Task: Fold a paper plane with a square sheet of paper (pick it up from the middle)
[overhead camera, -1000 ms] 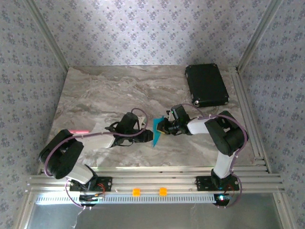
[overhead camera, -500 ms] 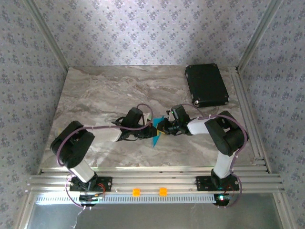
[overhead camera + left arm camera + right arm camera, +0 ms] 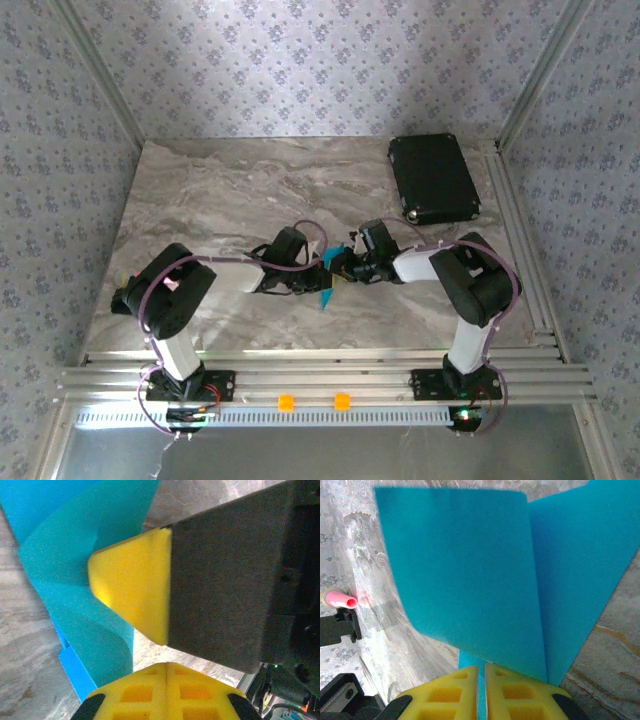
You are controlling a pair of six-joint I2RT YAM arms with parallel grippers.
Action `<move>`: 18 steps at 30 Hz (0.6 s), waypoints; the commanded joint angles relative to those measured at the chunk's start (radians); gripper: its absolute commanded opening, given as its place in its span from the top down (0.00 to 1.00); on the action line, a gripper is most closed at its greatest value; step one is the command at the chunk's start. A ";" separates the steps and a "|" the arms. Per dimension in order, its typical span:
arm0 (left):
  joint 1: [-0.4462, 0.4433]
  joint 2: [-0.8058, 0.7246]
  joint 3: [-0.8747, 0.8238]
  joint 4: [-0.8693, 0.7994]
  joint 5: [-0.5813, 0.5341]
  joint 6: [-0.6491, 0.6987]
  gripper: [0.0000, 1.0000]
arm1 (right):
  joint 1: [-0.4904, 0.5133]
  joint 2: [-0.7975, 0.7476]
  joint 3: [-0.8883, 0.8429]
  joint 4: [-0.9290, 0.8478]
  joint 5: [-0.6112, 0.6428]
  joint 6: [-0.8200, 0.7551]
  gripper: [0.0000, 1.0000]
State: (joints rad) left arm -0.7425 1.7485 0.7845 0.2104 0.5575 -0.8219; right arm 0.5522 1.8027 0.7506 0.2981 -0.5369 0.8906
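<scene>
Standing on edge between two grippers, a bright cyan paper plane (image 3: 325,293) is held at the middle of the table, its narrow point aimed toward the near edge. Whether that point touches the surface cannot be told.

The right gripper (image 3: 343,268) reaches in from the right. Its wrist camera shows two yellow fingertips (image 3: 515,692) pinched together with a strip of cyan paper caught between them, and two broad folded flaps rising beyond.

The left gripper (image 3: 311,279) reaches in from the left, directly facing the right one. Its yellow fingertips (image 3: 135,692) are pressed fully together. The paper curves just beside them, but whether any of it is caught there cannot be told.

The table (image 3: 220,190) is a grey-and-cream marble-patterned slab. A black rectangular case (image 3: 432,178) lies flat at its far right corner, well apart from the paper. Silver aluminium rails (image 3: 320,372) run along the near edge, where the arm bases are bolted. Walls (image 3: 300,60) papered in a small blue-grey floral print enclose the table on three sides.
</scene>
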 commanded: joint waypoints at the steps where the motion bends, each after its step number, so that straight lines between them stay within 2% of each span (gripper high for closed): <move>1: -0.008 0.019 0.009 -0.035 -0.012 0.031 0.96 | 0.006 0.046 -0.034 -0.099 0.047 0.001 0.86; 14: -0.040 -0.040 -0.043 -0.150 -0.107 0.093 0.97 | 0.003 0.052 -0.031 -0.105 0.045 0.000 0.86; 18: -0.052 -0.087 -0.036 -0.156 -0.101 0.096 0.97 | 0.004 0.053 -0.031 -0.102 0.044 0.001 0.86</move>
State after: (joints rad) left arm -0.7799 1.7103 0.7567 0.1207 0.4664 -0.7544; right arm 0.5522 1.8027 0.7506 0.2977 -0.5377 0.8932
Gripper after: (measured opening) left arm 0.049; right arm 0.138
